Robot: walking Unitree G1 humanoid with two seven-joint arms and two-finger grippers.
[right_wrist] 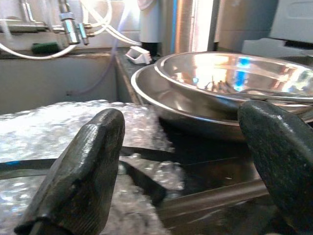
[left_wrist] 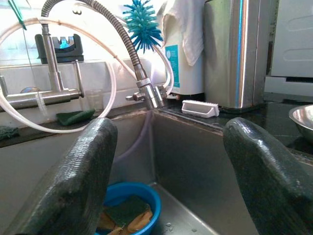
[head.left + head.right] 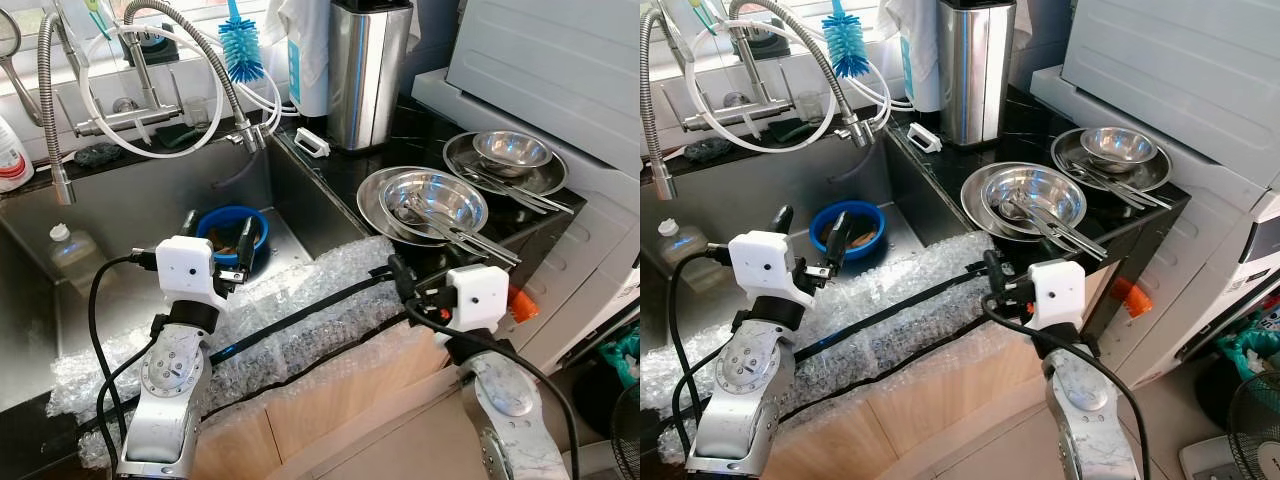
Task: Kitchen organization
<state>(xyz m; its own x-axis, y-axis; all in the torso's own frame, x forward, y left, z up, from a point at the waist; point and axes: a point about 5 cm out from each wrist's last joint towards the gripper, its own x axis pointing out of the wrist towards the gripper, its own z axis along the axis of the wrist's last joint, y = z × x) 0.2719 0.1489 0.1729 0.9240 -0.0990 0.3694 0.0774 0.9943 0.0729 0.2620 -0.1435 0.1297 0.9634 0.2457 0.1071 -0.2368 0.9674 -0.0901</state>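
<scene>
- My left gripper (image 3: 216, 243) hangs over the sink (image 3: 120, 200), fingers spread apart and holding nothing. It sits just on my side of the blue bowl (image 3: 232, 228), which lies on the sink floor with a sponge and brown scraps inside.
- From that gripper the blue bowl lies straight ahead and lower; in the left wrist view it shows between the two fingers (image 2: 78, 176), so I judge this arm the nearer one for it.
- The bubble wrap (image 3: 300, 320) lies along the sink's front edge, between my two arms.
- My right gripper (image 3: 400, 278) is right of the sink, at the counter's front edge, fingers apart and empty.
- Just beyond it sit the stacked steel bowls (image 3: 432, 200) with utensils laid across, their handles pointing right and toward me. I judge the right arm nearer to these.
</scene>
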